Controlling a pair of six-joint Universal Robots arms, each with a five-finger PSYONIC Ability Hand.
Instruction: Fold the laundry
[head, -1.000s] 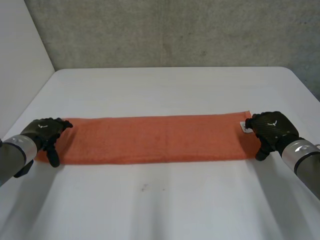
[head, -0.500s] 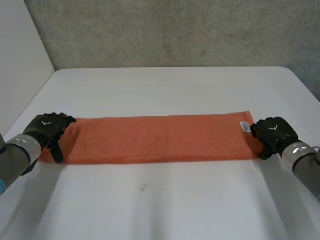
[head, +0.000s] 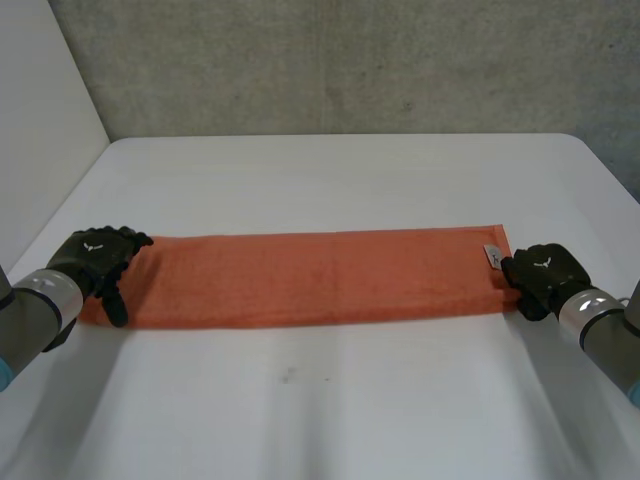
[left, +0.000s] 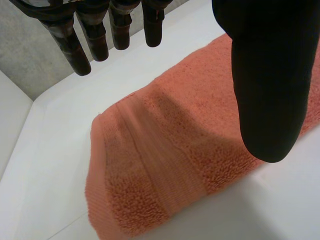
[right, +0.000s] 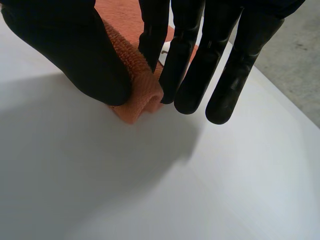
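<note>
Taking hold of one short end of the orange towel (head: 320, 278), by the look of it, ahead of folding end onto end. Lies flat as a long narrow strip on the white counter (head: 330, 400), stretched between the two sets of fingers. On the right hand (head: 543, 272), pinching the edge of that end between right fingers (right: 182, 60) and right thumb (right: 75, 50), closed together on a small bunched roll of terry. On the left hand (head: 97, 256), holding left fingers (left: 102, 35) straight and well apart from the left thumb (left: 265, 90), clamped on nothing, with the banded end of the strip beneath the gap; cannot tell whether any tip touches the cloth. Calls next, probably, for lifting the right end and carrying it over onto the other without letting the strip twist
</note>
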